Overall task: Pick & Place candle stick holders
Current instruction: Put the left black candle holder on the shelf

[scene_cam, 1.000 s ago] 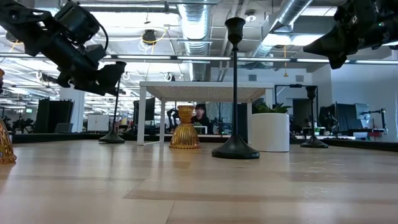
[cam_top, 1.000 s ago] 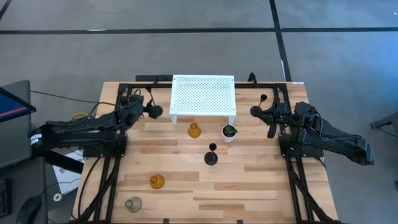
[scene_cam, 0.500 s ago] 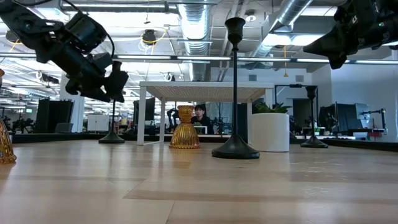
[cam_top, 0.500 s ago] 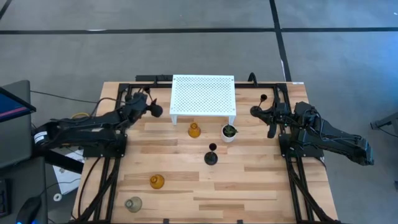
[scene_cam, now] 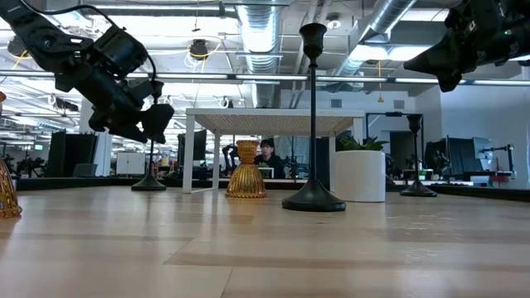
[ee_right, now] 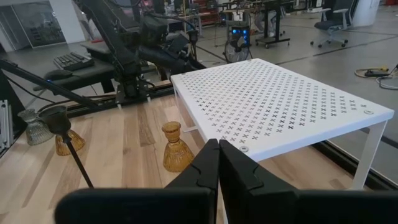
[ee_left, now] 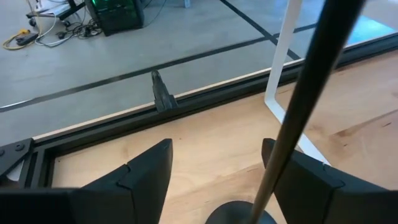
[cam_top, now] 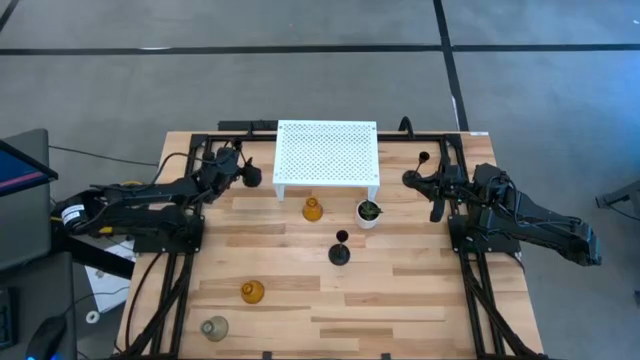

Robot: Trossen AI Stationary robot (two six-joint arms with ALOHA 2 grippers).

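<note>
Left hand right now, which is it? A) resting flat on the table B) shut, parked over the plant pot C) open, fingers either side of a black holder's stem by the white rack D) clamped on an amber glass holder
C: the left wrist view shows the left hand open, the black candle stick holder's stem between its fingers, near the white rack's leg.

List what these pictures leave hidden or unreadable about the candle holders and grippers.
- Black holder by the left gripper: left wrist view cuts off its top and most of its base.
- Grey glass holder: out of frame in the low view.
- Right gripper: the low view's top edge cuts it off.
- Plant pot: hides the table behind it, low view.
</note>
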